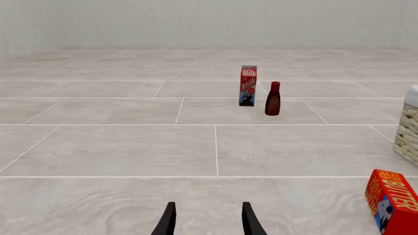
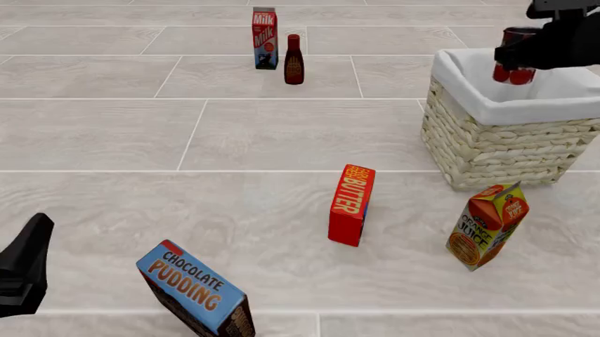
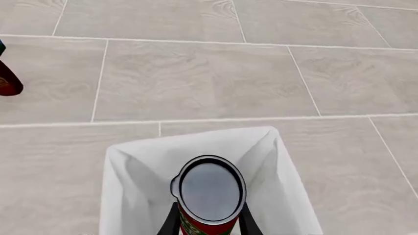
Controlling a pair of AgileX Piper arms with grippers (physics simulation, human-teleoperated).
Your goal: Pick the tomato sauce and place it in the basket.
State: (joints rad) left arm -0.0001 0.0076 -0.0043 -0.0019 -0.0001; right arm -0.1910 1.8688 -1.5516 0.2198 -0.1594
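Observation:
My right gripper (image 2: 518,60) is shut on the tomato sauce (image 2: 511,74), a small red can with a dark rim, and holds it upright over the open top of the basket (image 2: 487,140). In the right wrist view the can (image 3: 209,193) sits between the two fingers (image 3: 171,221), above the basket's white lining (image 3: 130,176). My left gripper (image 1: 207,223) is open and empty, low at the near left of the floor (image 2: 24,270). The basket's edge (image 1: 410,127) also shows in the left wrist view.
A milk carton (image 2: 265,38) and a dark narrow-necked bottle (image 2: 294,60) stand at the far middle. A red butter box (image 2: 352,205), a tilted orange juice carton (image 2: 487,226) and a chocolate pudding box (image 2: 197,288) stand nearer.

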